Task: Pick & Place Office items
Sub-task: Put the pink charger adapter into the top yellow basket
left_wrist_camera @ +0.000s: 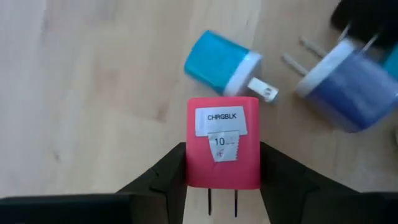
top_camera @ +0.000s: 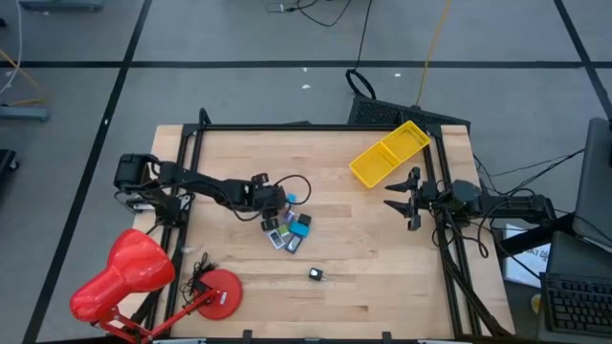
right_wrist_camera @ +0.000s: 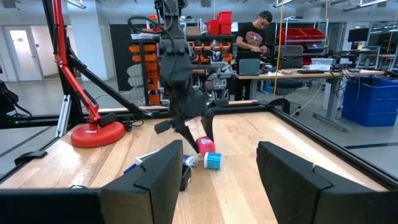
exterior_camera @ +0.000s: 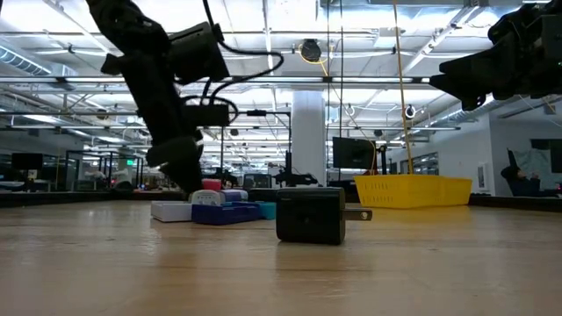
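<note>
My left gripper point(left_wrist_camera: 222, 167) is down at the cluster of office items near table centre, at about 9 o'clock from it in the high view. The fingers point(left_wrist_camera: 163, 174) sit against both flanks of the red charger block point(left_wrist_camera: 224, 149), prongs pointing back between them, white label up. Jaws look closed on the block. It is just off the wood, already lifted.

Doing this step well, my read: confirm squeeze is firm on the flat sides before lifting higher. Lift straight up. The teal charger point(left_wrist_camera: 219, 63) lies just beside the red one at 12 o'clock in the wrist view, its prong almost touching, and the blue charger point(left_wrist_camera: 356, 84) is near at 2 o'clock. A dragged or tilted lift could knock them.

Relative to the claw: the red block is centred between the fingertips. The rest of the pile point(top_camera: 289, 232) is just beyond them. One black charger point(top_camera: 316, 275) sits apart at 5 o'clock from the pile, closest to the low camera.

The yellow tray point(top_camera: 389, 153) is at 1 o'clock from table centre, well apart from the pile, so a long carry, if that is the drop target.

My right gripper point(top_camera: 400, 198) waits at 3 o'clock, just below the tray, fingers spread, holding nothing.
</note>
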Available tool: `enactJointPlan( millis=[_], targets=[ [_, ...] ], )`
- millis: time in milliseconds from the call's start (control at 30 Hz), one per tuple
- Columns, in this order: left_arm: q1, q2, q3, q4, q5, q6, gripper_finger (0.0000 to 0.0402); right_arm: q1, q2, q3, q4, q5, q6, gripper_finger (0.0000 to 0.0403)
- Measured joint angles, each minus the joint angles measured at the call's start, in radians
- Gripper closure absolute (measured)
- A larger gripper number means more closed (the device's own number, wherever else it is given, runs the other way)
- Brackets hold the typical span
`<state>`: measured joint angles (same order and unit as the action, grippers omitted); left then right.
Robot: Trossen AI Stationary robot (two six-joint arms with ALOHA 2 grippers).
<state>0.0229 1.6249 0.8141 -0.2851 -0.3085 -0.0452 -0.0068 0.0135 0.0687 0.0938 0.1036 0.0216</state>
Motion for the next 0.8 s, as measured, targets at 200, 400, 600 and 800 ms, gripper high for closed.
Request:
enactJointPlan(
  millis=[200,400,600,800],
  targets=[
    [-0.048,-0.047,0.050,0.058,-0.122,0.222,0.0243,0.000,0.000,0.000,0.014,0.001,0.000,0.0206],
    [-0.092,-0.041,0.052,0.347,-0.137,0.614,0.0240,0.002,0.002,0.000,0.035,-0.032,0.105,0.0206],
    [-0.116,-0.039,0.052,0.515,-0.139,0.928,0.0240,0.003,0.008,0.000,0.179,-0.029,0.273,0.0206],
    [-0.115,-0.039,0.052,0.577,-0.148,1.058,0.0240,0.002,0.017,0.000,0.230,0.042,0.394,0.0206]
  ],
)
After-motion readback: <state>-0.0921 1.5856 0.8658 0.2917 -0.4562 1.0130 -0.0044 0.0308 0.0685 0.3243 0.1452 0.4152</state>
